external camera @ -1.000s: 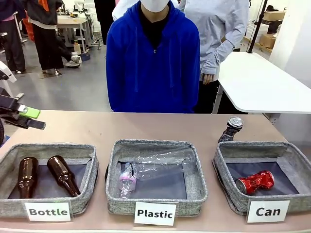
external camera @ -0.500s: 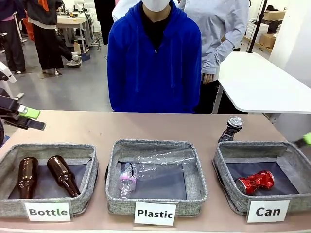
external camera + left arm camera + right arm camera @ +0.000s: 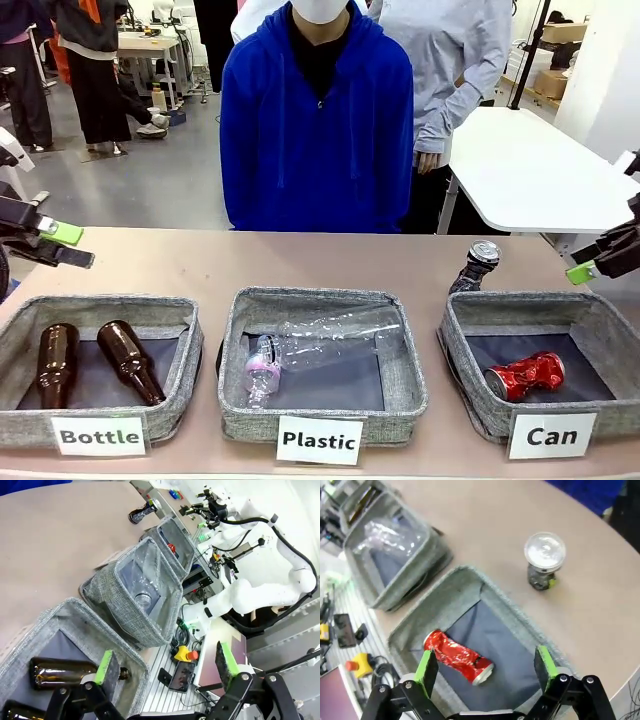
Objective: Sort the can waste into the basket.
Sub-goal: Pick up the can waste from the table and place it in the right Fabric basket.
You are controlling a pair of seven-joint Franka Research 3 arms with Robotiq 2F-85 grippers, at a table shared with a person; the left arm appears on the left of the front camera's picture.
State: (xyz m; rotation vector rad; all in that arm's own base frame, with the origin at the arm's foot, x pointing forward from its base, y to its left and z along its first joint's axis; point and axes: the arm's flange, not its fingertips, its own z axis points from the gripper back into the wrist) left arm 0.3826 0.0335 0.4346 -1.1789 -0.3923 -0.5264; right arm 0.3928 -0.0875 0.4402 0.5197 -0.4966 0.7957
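Jaws wide and empty, the right gripper (image 3: 485, 666) hangs over the square grey fabric "Can" basket (image 3: 451, 592) holding a crushed red can (image 3: 457, 656), a dark crushed can (image 3: 544, 562) standing at the gripper's one o'clock.

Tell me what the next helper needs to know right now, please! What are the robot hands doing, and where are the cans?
Left gripper: open, empty, at the table's left side.
Right gripper: open, empty, above the Can basket.
Done: the crushed red can lies inside that basket.
Left: the dark can stands upright on the table just behind the basket. It likely goes in next, and the right gripper is nearer.
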